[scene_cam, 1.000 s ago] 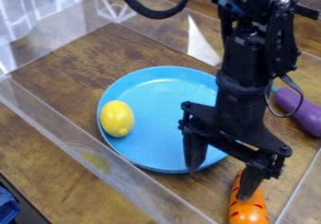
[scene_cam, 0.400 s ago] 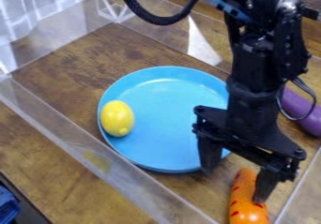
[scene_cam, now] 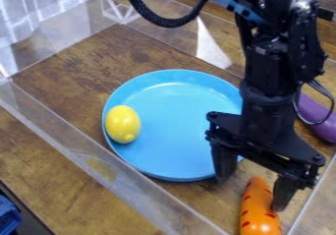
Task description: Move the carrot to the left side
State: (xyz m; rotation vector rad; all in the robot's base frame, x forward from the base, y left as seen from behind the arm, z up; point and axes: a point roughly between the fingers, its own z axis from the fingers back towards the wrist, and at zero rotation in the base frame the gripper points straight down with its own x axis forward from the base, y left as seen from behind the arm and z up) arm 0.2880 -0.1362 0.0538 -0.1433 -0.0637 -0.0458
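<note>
Hanging wide open above the carrot at the desk's right front edge, the pincer may push it away if one finger lands on it.

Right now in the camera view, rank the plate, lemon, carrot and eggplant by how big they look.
1. blue plate, clearly largest.
2. carrot, then lemon: the carrot is nearer the camera and partly hidden by the open gripper, but still looks clearly bigger.
Unranked: eggplant, partly hidden behind the arm.
</note>
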